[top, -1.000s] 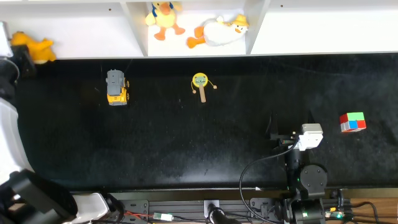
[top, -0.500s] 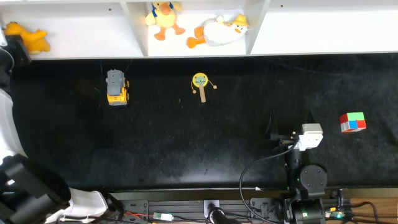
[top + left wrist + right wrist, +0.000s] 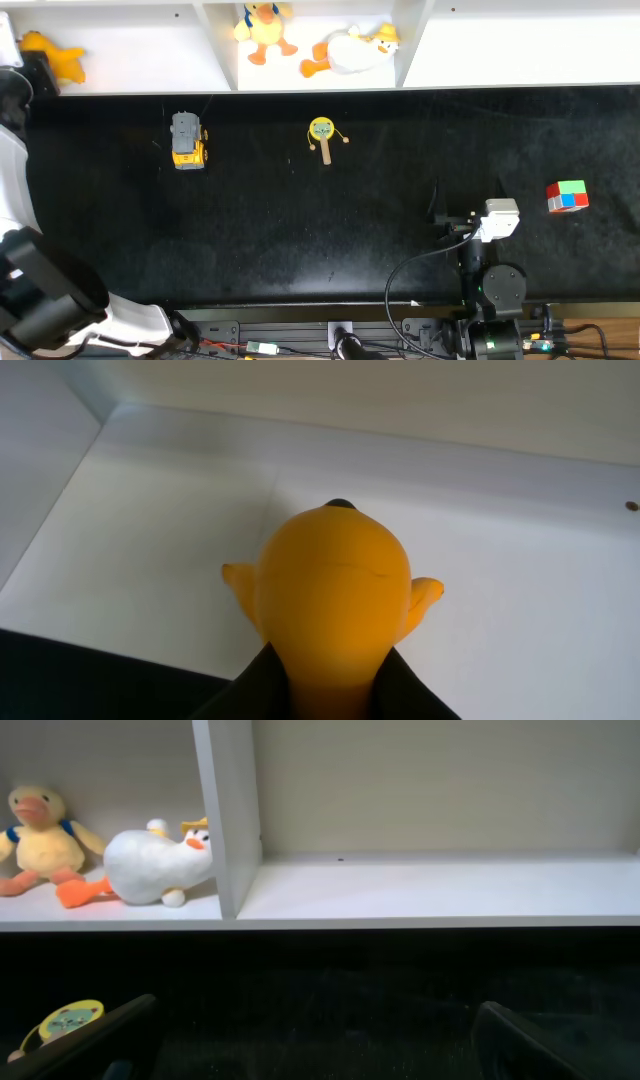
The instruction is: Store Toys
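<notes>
At far left, inside the left compartment of the shelf [image 3: 140, 55]: left pincer [image 3: 330, 698] clamped on orange toy [image 3: 335, 590], above the compartment floor; contact with the floor cannot be told. Right pincer [image 3: 315, 1052] at near right of counter [image 3: 300, 230], fingers spread wide, holding nothing. On counter: truck [image 3: 187, 140], rattle [image 3: 322, 135], cube [image 3: 567, 196] at right. Middle compartment: duck [image 3: 263, 28] beside white plush [image 3: 350, 52].
</notes>
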`<control>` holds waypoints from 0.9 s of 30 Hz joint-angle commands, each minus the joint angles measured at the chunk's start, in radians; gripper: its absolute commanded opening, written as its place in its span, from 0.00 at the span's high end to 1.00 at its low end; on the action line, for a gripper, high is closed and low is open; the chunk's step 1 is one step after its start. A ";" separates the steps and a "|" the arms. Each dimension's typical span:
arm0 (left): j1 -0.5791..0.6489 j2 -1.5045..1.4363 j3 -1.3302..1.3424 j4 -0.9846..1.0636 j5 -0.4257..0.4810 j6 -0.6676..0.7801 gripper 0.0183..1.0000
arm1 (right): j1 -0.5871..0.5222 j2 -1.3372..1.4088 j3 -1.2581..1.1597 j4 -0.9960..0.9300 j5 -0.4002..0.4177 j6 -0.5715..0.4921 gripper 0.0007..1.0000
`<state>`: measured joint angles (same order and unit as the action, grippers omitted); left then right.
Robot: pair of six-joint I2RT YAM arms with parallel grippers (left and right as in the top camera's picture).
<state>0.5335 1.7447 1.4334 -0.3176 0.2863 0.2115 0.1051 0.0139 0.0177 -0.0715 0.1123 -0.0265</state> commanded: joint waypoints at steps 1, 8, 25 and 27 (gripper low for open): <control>-0.013 0.037 0.029 0.018 0.000 -0.012 0.80 | -0.001 -0.010 -0.013 0.005 0.008 0.005 0.00; -0.019 0.047 0.029 0.034 -0.001 -0.011 0.80 | -0.001 -0.010 -0.013 0.005 0.008 0.005 0.01; -0.019 0.047 0.029 0.034 0.000 -0.011 0.29 | -0.001 -0.010 -0.013 0.005 0.008 0.005 0.00; -0.019 0.047 0.029 0.034 0.000 -0.011 0.14 | -0.001 -0.010 -0.013 0.005 0.008 0.005 0.01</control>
<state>0.5232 1.7679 1.4429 -0.2832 0.2832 0.2100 0.1051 0.0139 0.0177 -0.0719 0.1120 -0.0261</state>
